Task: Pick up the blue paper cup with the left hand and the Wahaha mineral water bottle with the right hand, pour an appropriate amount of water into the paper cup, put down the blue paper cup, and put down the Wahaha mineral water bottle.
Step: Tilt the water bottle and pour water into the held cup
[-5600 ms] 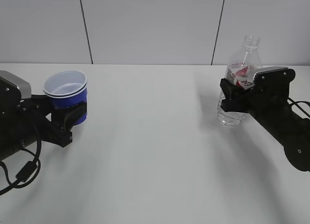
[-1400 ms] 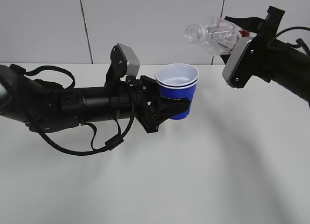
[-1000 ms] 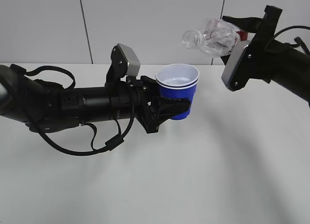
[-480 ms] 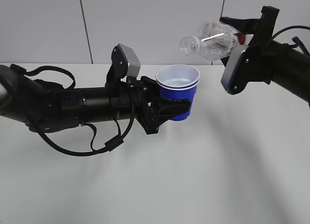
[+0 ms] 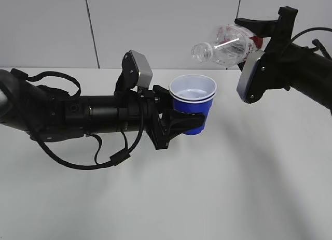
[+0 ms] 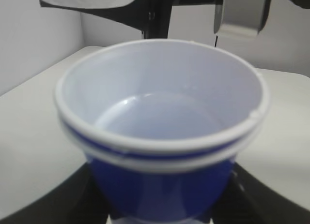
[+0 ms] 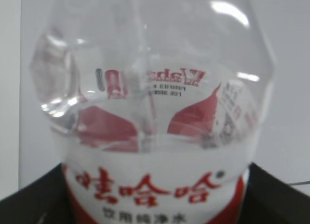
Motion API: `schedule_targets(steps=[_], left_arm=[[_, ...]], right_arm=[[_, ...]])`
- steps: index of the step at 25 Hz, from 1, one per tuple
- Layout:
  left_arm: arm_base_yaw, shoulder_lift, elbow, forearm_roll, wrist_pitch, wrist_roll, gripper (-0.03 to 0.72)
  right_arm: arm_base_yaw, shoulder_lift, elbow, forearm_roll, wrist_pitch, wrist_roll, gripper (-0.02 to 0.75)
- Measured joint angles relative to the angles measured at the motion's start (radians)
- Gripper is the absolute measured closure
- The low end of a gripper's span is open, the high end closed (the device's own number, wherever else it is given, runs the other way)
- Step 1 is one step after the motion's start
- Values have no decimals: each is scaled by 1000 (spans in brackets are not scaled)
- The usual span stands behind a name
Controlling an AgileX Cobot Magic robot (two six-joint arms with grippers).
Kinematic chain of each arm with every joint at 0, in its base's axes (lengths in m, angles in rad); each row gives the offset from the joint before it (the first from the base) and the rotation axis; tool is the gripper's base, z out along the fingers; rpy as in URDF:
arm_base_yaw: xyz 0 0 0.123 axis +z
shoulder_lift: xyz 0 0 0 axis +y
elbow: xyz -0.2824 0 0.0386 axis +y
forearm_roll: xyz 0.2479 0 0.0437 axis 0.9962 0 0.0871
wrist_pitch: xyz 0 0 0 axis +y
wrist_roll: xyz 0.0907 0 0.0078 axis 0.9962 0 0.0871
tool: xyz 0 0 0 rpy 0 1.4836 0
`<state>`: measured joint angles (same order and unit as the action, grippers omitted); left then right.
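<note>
Both arms hold their loads above the desk (image 5: 218, 198). Since a moment ago, the blue paper cup (image 5: 192, 102) has shifted slightly right and tilted, under the Wahaha mineral water bottle (image 5: 223, 44) mouth. Any stream is hard to see. Left gripper (image 5: 182, 123) clamps the cup; right gripper (image 5: 259, 35) clasps the tipped bottle.

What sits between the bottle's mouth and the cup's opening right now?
Nothing visible. The Wahaha mineral water bottle, tipped in the right gripper, has its open neck just above the blue paper cup, which the left gripper holds upright. Only open air separates them.
</note>
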<state>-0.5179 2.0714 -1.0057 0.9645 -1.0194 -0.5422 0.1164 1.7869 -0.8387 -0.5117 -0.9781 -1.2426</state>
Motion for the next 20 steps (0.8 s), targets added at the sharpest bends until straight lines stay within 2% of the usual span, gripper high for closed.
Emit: schedule_targets(steps=[20], left_arm=[[4,0,0,-19,0,0,263]], right_arm=[[0,0,0,0,0,-54,268]])
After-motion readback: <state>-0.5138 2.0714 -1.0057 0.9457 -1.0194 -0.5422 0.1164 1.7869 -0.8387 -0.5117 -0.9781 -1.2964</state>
